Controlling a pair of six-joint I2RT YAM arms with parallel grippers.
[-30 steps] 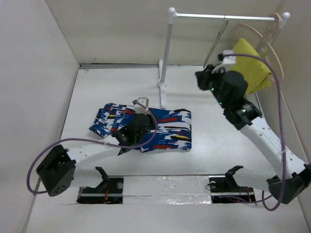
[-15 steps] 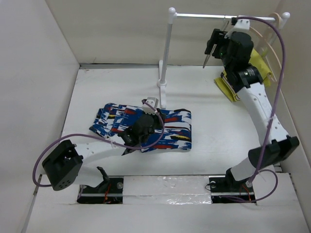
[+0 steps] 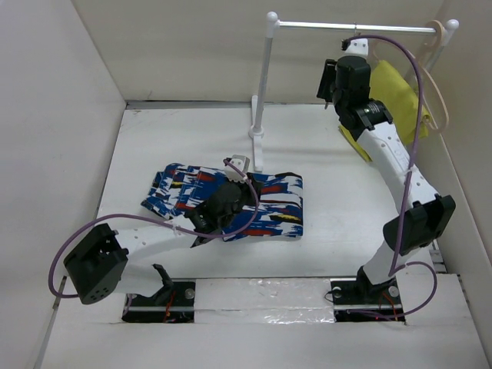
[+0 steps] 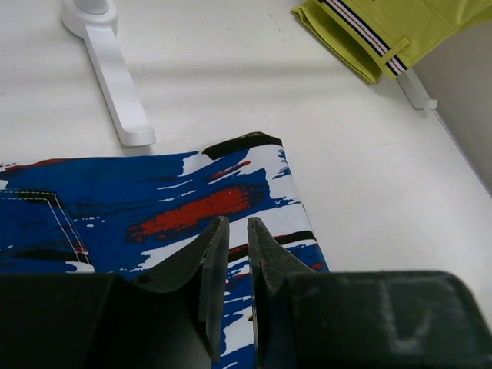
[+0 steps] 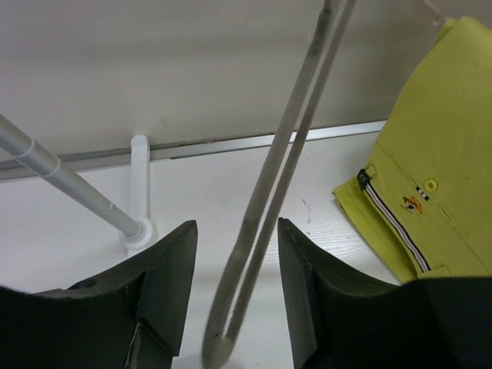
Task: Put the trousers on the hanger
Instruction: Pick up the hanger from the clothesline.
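Note:
The trousers point(image 3: 269, 204), in a blue-and-white print with red streaks, lie folded flat on the table; their right end shows in the left wrist view point(image 4: 192, 207). My left gripper point(image 3: 244, 201) hovers low over them with its jaws almost together and nothing between them point(image 4: 234, 231). The grey wire hanger point(image 5: 269, 207) hangs from the rail. My right gripper point(image 5: 234, 231) is open, one finger on each side of the hanger's lower corner, not touching it. In the top view the right gripper point(image 3: 330, 81) hides most of the hanger.
The white-posted rail point(image 3: 346, 27) stands at the back, its post point(image 3: 264, 84) just behind the trousers and its foot point(image 4: 115, 84) close to them. A yellow garment point(image 3: 396, 92) hangs on a beige hanger point(image 3: 438, 69) at the rail's right end. Walls close in on both sides.
My right arm has swung farther back, to the rail, and its open jaws now straddle the wire hanger. The left gripper has stayed over the trousers.

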